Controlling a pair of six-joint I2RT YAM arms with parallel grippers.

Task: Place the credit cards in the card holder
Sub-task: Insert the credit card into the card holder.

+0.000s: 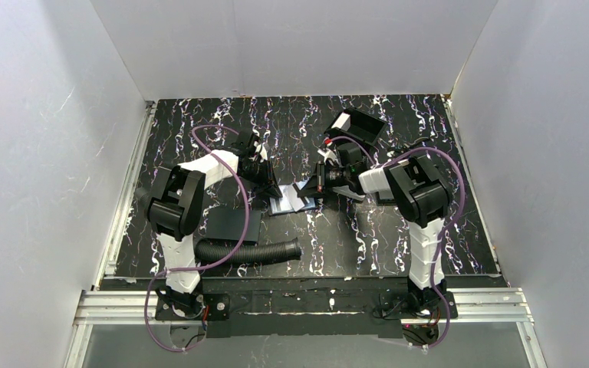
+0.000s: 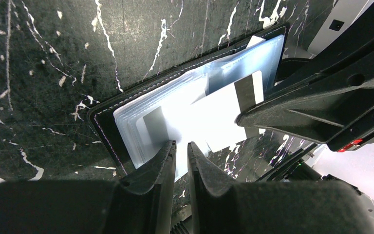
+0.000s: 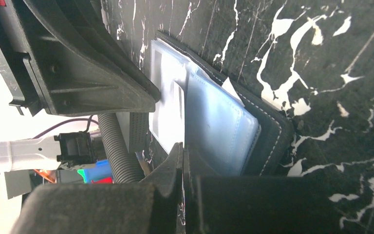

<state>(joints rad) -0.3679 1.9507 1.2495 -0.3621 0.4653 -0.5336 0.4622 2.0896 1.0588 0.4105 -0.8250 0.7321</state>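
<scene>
Card holder [image 2: 141,105] spread flat, both jaws nearly closed

card holder [image 1: 290,202] lies open and flat on the table [image 1: 399,230], centre of the top view; black, pale stitching round the rim, clear bluish sleeves [image 2: 195,92] fanned inside. In the left wrist view it runs diagonally, lower left to upper right. white card [image 2: 221,119] with a dark magnetic stripe lies tilted across the sleeves, partly out past the holder's lower edge, one end at the tips of the right gripper [image 3: 182,152], fingers pressed together. second pale card [image 2: 157,126] with a grey stripe sits among the sleeves, left of centre
</scene>
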